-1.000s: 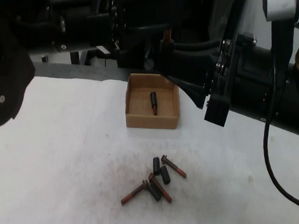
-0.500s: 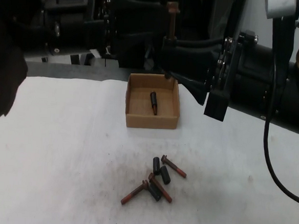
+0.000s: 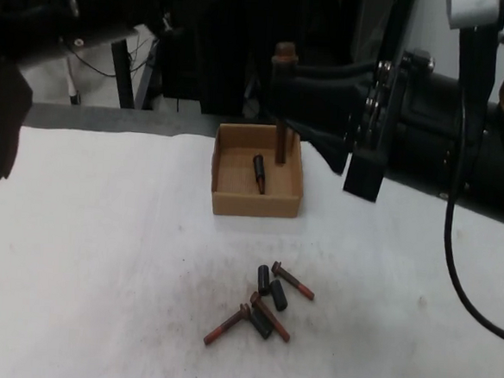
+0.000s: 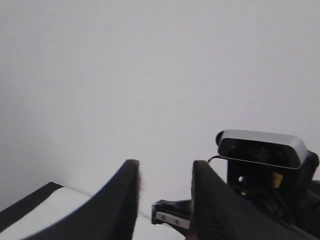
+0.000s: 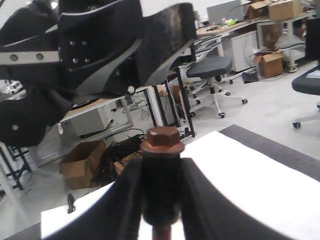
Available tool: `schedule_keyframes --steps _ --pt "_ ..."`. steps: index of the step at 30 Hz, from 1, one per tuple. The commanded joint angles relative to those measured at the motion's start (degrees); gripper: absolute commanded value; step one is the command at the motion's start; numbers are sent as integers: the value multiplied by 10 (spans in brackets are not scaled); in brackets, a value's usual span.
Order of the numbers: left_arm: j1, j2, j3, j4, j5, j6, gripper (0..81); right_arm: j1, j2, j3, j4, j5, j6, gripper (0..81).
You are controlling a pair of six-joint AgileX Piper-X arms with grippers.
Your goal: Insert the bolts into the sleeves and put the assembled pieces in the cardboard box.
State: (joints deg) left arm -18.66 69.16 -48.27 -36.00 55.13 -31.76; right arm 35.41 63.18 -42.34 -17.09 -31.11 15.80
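Right claw (image 5: pixel 161 175) pinches a bolt (image 5: pixel 161 140) (upright); left claw (image 4: pixel 165 170) parted.

Free bench (image 3: pixel 102 230) between cardboard box (image 3: pixel 256 205) and heap of bolts and sleeves (image 3: pixel 265 309).

— What lies under everything?
— A bench (image 3: pixel 100 256) with a white cover, faintly smudged near its middle.
— And the room behind?
— A grey office chair (image 5: pixel 212 67) on castors, near a desk (image 5: pixel 235 30). A brown carton (image 5: pixel 80 162) sits on the floor, with tangled cables (image 5: pixel 125 147) beside it and a second carton (image 5: pixel 270 64) by the desk.
— Anything else?
— A plain pale wall (image 4: pixel 150 75).
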Motion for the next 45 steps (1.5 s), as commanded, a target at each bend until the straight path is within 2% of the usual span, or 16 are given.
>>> schedule_keyframes --steps 1,5,7,9,13,18,22,27,31,39,45 --pt "17 -5 -4 -11 -61 -4 334 -8 5 -36 57 75 0 8" --pt "46 -8 -4 44 -131 6 329 -34 54 -101 184 83 -7 8" --pt "57 -13 -4 116 -148 23 296 -45 93 -137 220 85 -11 8" --pt "67 -25 -4 211 -156 53 223 -56 139 -183 256 85 -10 8" --pt "72 -58 -4 409 -189 160 3 -70 239 -281 343 103 -13 8" --pt "71 -97 -4 638 -317 294 1 -70 384 -428 435 173 -47 8" --pt "71 -117 -4 748 -370 347 1 -73 478 -535 485 195 -55 8" --pt "71 -125 -3 800 -371 353 1 -83 576 -652 536 262 -55 8" --pt "71 -125 -3 817 -371 353 1 -95 621 -694 553 266 -55 8" --pt "71 -125 -3 814 -371 353 1 -123 647 -706 603 295 -57 8" --pt "71 -125 -3 793 -371 353 1 -127 650 -706 603 295 -96 8"
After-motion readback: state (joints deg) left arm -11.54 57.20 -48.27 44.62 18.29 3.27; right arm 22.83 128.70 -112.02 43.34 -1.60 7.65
